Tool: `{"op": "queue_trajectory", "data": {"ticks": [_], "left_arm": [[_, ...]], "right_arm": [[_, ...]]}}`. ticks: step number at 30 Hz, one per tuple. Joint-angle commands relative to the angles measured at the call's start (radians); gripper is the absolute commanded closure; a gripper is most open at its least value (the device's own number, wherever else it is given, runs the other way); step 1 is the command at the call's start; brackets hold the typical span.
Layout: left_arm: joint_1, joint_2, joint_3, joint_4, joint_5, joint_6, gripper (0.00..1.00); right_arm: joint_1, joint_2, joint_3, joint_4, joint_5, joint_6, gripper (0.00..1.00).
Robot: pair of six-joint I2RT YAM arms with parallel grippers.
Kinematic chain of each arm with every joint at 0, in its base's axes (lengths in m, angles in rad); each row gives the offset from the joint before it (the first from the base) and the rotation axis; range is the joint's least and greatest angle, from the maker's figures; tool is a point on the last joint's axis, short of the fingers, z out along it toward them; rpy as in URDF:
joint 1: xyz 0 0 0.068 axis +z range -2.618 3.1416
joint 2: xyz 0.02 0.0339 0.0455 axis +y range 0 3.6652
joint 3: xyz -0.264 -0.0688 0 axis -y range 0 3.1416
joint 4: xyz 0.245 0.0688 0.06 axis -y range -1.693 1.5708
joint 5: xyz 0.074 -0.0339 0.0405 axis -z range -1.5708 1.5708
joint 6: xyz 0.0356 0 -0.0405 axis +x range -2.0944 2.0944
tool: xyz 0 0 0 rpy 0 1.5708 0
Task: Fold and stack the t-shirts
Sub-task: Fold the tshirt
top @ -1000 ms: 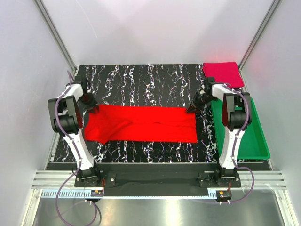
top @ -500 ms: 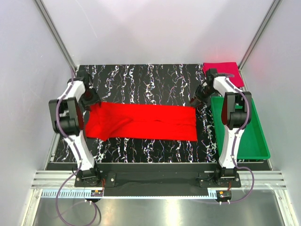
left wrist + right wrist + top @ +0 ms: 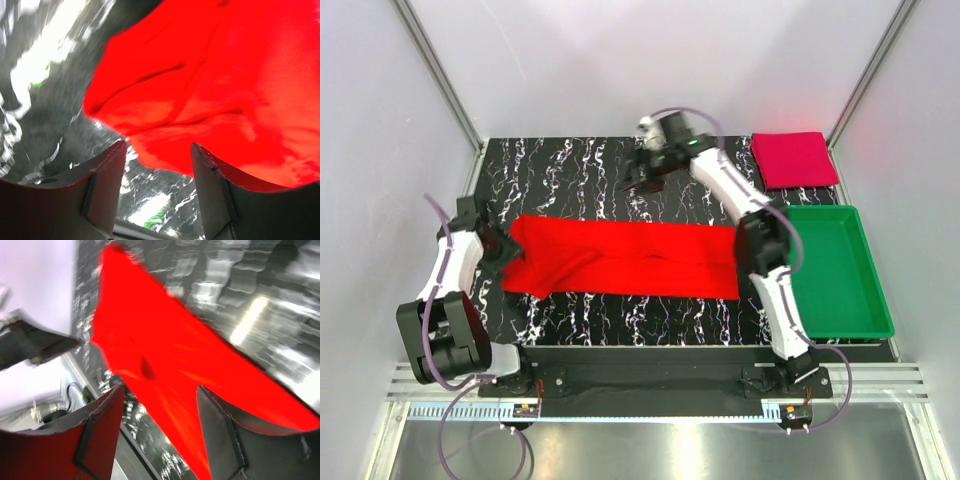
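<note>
With the red shirt (image 3: 620, 262) just ahead of the spread, empty left gripper (image 3: 505, 252) and farther off before the spread, empty right gripper (image 3: 640, 182), each should pinch an end corner squarely, catching every layer.

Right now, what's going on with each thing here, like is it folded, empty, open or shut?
Bright red cloth t-shirt: folded into a long strip, lying flat, not held.
Darker crimson cloth t-shirt: folded square, at the far right corner.
Green plastic tray: empty.
Left gripper: jaws open, empty, at the red shirt's left end.
Right gripper: jaws open, empty, held over the far side.
</note>
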State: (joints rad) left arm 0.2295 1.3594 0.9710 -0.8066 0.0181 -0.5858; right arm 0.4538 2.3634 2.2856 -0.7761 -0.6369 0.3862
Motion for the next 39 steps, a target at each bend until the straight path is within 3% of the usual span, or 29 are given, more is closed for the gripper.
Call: {"op": "queue_trajectory", "data": {"ticks": [1, 5, 8, 17, 34, 39], "left_arm": [[0.040, -0.078, -0.063, 0.062, 0.097, -0.126, 0.42], [0.056, -0.124, -0.167, 0.107, 0.131, -0.198, 0.45], [0.060, -0.144, -0.218, 0.127, 0.132, -0.217, 0.48], [0.083, -0.167, -0.258, 0.127, 0.125, -0.192, 0.55], [0.100, -0.224, -0.276, 0.107, 0.163, -0.143, 0.55], [0.100, -0.177, -0.279, 0.124, 0.180, -0.128, 0.52]], "right_arm": [[0.080, 0.153, 0.162, 0.012, -0.124, 0.025, 0.33], [0.193, 0.293, 0.391, 0.020, -0.171, 0.089, 0.35], [0.243, 0.359, 0.434, 0.040, -0.198, 0.100, 0.46], [0.324, 0.388, 0.362, 0.095, -0.150, 0.072, 0.51], [0.356, 0.504, 0.433, 0.218, -0.049, 0.167, 0.47], [0.373, 0.514, 0.431, 0.230, -0.073, 0.180, 0.51]]}}
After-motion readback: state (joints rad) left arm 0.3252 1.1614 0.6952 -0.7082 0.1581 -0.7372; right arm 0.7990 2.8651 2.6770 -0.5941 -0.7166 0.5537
